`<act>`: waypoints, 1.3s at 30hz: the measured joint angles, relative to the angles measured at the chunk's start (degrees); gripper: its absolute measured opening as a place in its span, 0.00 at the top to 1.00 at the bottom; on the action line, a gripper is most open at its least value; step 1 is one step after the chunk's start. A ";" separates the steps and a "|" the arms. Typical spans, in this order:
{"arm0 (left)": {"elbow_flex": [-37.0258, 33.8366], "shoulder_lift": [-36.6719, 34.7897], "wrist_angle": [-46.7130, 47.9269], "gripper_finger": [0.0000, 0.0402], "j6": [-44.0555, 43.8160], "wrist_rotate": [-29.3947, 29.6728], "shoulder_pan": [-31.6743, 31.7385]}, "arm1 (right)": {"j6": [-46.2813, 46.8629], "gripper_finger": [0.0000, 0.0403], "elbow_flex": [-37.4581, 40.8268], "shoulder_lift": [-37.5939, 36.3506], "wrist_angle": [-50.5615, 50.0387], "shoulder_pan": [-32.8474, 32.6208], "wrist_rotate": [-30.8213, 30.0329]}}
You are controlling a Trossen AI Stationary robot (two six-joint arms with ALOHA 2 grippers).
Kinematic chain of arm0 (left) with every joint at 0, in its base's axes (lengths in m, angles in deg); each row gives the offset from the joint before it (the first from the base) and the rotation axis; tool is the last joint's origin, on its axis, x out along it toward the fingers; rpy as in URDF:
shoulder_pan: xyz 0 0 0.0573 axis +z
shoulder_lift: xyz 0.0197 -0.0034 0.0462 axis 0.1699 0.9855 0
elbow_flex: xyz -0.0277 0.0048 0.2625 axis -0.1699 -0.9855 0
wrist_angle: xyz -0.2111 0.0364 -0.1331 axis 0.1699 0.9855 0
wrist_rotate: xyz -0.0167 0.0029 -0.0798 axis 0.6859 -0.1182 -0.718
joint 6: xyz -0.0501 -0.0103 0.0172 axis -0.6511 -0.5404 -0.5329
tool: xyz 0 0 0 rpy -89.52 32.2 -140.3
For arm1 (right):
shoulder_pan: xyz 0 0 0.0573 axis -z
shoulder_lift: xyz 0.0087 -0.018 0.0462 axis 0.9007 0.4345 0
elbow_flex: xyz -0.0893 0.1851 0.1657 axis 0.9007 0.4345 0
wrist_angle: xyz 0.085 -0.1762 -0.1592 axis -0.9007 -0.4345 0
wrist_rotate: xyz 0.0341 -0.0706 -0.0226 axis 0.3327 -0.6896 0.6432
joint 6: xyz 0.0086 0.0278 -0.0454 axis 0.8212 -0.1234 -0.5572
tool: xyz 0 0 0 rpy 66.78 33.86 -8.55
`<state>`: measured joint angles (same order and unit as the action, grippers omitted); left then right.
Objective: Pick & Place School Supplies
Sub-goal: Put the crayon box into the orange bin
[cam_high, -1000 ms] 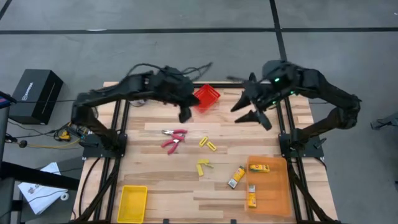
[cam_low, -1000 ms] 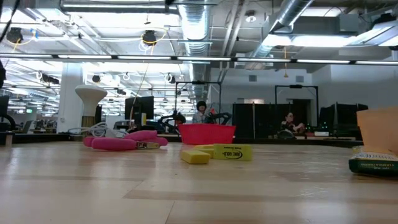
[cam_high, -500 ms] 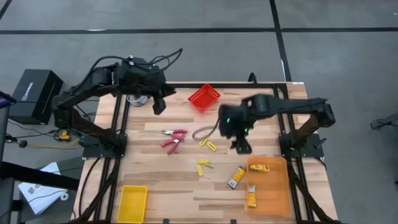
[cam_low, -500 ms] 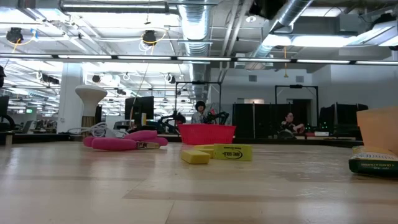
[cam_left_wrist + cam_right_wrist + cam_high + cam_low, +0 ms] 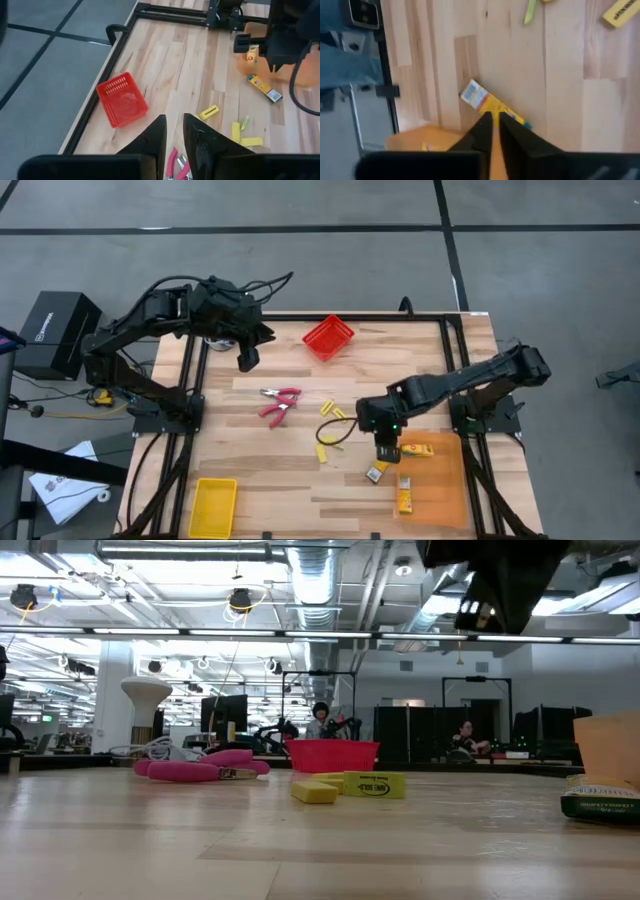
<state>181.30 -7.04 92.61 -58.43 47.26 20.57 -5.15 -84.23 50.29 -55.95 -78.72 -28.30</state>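
Hovering right claw (image 5: 386,448) directly over yellow-orange box (image 5: 380,466), which lies flat on desk (image 5: 290,480) just beside orange bin (image 5: 440,480). Fingers nearly pressed together, narrow gap only. Judgement: spread fingers first, square them across box's short sides, descend straight, avoid nudging box against bin wall. Two more boxes already in bin. Red-handled pliers (image 5: 278,402) and small yellow pieces (image 5: 335,412) well apart from bin, mid-desk. Left claw (image 5: 246,358) waits near red basket (image 5: 329,338), fingers close together.

Red-handled pliers (image 5: 279,402), yellow pieces (image 5: 335,412) mid-table — one yellow-orange box (image 5: 381,464) flat beside the orange bin (image 5: 450,480).
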 joint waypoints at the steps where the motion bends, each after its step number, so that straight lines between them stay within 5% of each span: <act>1: 0.00 0.00 -0.02 0.85 0.01 -0.03 0.00 | 1.15 0.97 1.05 -0.04 0.76 -0.63 0.21; 22: 0.01 1.87 -0.17 0.85 -1.00 -0.01 0.00 | 13.04 1.00 18.87 0.16 20.11 -4.25 6.52; 39: 0.00 4.20 -0.64 0.85 -2.99 -0.01 0.00 | 16.00 1.00 22.77 0.14 25.46 -3.19 10.55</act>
<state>181.30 -2.84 91.98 -61.41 47.25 20.57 10.85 -61.45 50.43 -30.49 -81.92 -17.75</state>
